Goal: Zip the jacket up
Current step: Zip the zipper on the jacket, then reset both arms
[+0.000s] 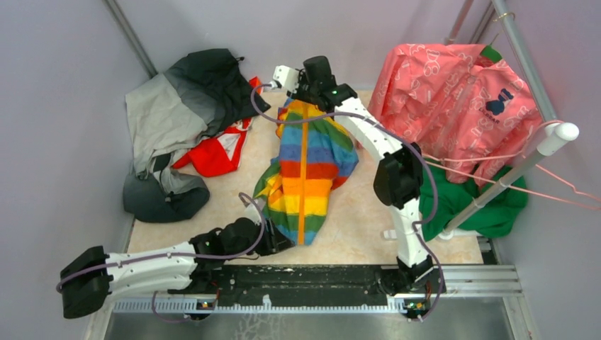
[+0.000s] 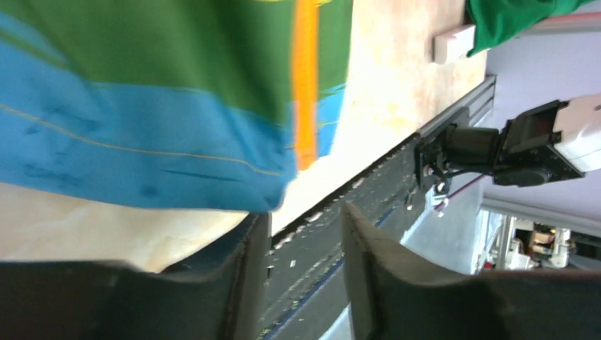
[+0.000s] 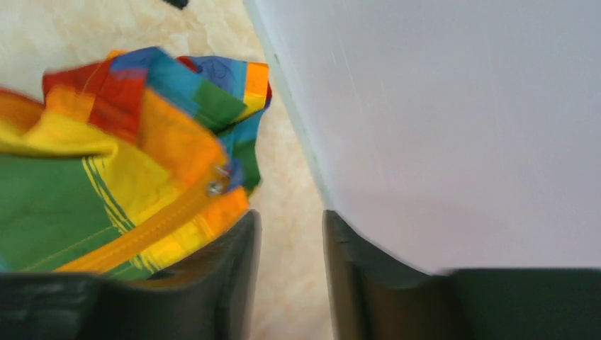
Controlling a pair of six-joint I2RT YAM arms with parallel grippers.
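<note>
Pale lilac-grey walls (image 1: pixel 57 106) enclose the space on three sides. The table (image 1: pixel 361 234) has a beige, marbled top under soft, even light. A metal rail (image 1: pixel 475 280) runs along its near edge. A white-tipped clothes rack (image 1: pixel 528 159) slants across the right corner, and a thin grey pole (image 1: pixel 131 35) leans in the far left one.

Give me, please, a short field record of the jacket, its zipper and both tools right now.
jacket: rainbow-striped, lying front up on the table
zipper: orange, looks closed along the front
slider: near the collar end
left tool: open, empty, by the bottom hem
right tool: open, empty, beside the slider
nearby: grey-and-black jacket at left, pink garment at right
</note>
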